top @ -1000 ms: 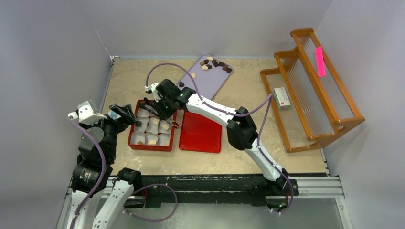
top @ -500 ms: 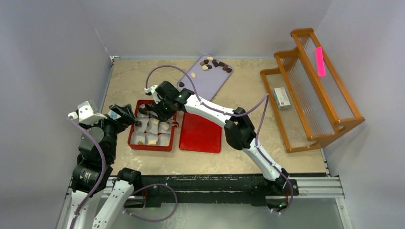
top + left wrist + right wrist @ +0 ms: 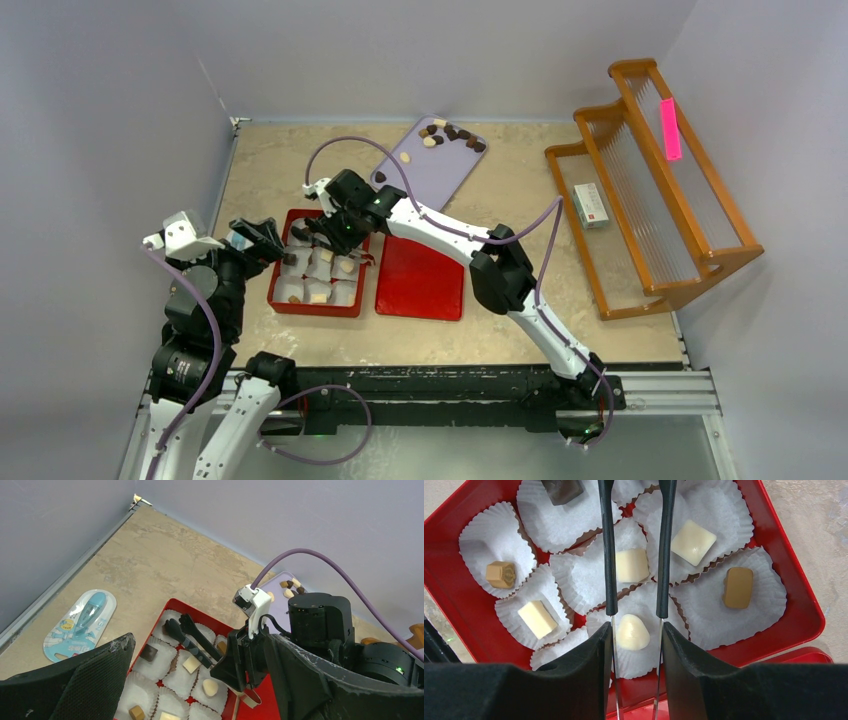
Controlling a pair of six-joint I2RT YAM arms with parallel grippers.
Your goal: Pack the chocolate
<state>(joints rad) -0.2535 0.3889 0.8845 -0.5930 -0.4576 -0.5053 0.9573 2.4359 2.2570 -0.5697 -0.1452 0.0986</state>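
- The right claw [image 3: 176,621] hangs over the far half of the red box [image 3: 806,612]. It holds tongs, whose two thin black tips are parallel with a clear gap between them and grip nothing.
- Compared with a second ago, this claw sits in almost the same place, and the right arm's elbow has swung slightly toward the box. Over the last half second it has barely shifted.
- The chocolate [image 3: 631,632] already packed lies in the white paper cups [image 3: 559,525] inside the box. The right wrist view shows seven pieces.
- Of these, a rounded cream piece lies under the gap near the roots of the tips, and a cream square [image 3: 632,565] lies under the gap further along. There are two more cream squares, two tan pieces and a dark one at the top edge.
- More loose chocolate [image 3: 452,133] lies on the purple tray [image 3: 435,178], beyond the box and to its right. It looks the same as in the earlier frames.
- The left claw [image 3: 265,240] is at the box's left edge, jaws spread wide with nothing between them. It has not moved from a second ago.
- The red lid [image 3: 420,280] lies flat on the surface [image 3: 290,165], just beside the box's right side, as before.
- A blue blister pack [image 3: 80,625] lies on the surface to the left of the box.
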